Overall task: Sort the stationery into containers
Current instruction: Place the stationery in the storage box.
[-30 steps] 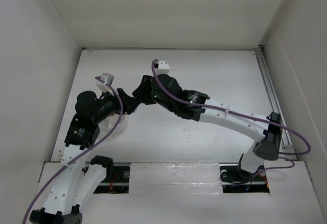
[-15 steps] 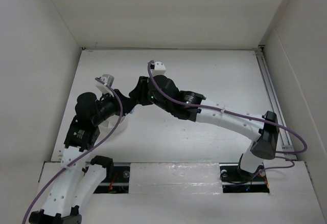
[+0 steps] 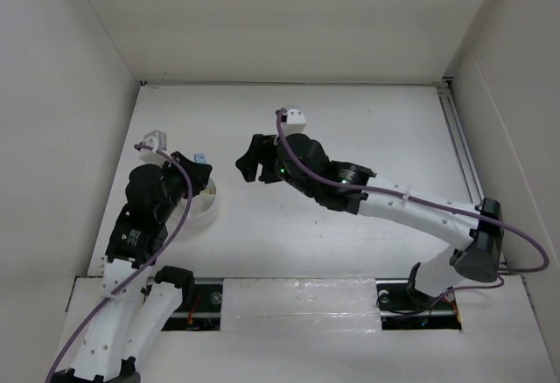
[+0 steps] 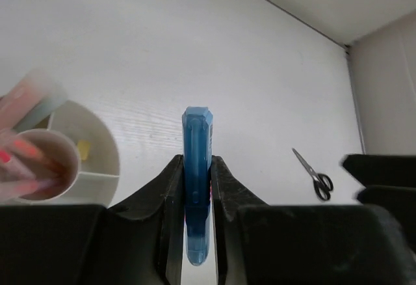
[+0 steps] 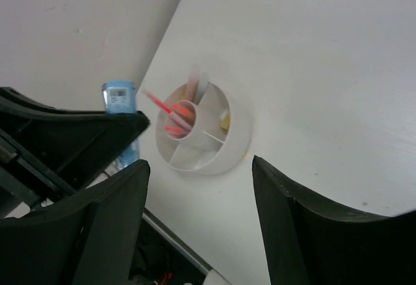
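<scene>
Blue marker clamped in the left gripper, near the white tub. Right gripper jaws spread, empty; scissors lie well apart

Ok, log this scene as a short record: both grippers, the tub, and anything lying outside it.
left gripper: shut on the blue marker, near the tub
right gripper: open, holding nothing
tub: white, round, divided; pink pens in the central cup, yellow block in a wedge
scissors: flat on the table, apart from the tub
</scene>
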You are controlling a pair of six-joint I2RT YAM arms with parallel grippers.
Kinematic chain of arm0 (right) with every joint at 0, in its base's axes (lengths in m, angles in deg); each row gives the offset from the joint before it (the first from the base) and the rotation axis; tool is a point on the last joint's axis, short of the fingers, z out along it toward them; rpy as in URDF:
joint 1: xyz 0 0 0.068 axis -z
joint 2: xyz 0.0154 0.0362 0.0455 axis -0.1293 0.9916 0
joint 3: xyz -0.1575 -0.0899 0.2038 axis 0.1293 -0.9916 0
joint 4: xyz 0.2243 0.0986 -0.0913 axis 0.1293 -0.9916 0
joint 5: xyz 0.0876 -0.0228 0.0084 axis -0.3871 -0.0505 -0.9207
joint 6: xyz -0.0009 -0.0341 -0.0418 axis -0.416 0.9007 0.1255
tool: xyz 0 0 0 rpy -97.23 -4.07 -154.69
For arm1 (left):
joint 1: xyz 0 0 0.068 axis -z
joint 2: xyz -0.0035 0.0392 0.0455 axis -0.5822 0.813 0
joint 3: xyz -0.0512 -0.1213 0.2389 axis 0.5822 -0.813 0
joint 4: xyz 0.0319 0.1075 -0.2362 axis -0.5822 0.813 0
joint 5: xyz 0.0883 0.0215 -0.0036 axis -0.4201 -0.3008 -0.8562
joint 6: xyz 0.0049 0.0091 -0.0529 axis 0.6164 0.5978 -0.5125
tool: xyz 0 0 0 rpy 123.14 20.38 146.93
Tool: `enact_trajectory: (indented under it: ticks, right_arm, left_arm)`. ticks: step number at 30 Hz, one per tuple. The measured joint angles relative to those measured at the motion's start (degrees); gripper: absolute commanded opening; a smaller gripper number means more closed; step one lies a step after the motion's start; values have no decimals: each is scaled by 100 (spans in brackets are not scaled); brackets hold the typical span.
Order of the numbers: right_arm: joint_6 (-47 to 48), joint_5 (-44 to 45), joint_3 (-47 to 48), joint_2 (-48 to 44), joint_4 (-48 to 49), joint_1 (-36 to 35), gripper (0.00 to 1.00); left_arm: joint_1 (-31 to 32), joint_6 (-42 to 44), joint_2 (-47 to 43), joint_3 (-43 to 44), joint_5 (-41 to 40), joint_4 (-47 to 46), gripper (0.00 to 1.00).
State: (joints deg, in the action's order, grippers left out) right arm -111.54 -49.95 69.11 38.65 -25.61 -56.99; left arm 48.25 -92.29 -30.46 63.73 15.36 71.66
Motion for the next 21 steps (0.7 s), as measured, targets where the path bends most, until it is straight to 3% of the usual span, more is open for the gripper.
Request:
enact_trajectory:
  ticks: [9, 15, 21]
  right_arm:
    - [223, 129, -1104, -1491, -15, 457, 71]
    - [400, 17, -1803, -2354, 105, 538, 71]
    - [542, -232, -2444, -2874, 133, 710, 71]
  left_arm:
    - [-11, -1191, 529, 321, -2337, 1403, 0]
    - [-201, -1182, 986, 1040, -2927, 2046, 0]
    - [-201, -946, 1019, 1294, -2949, 2518, 0]
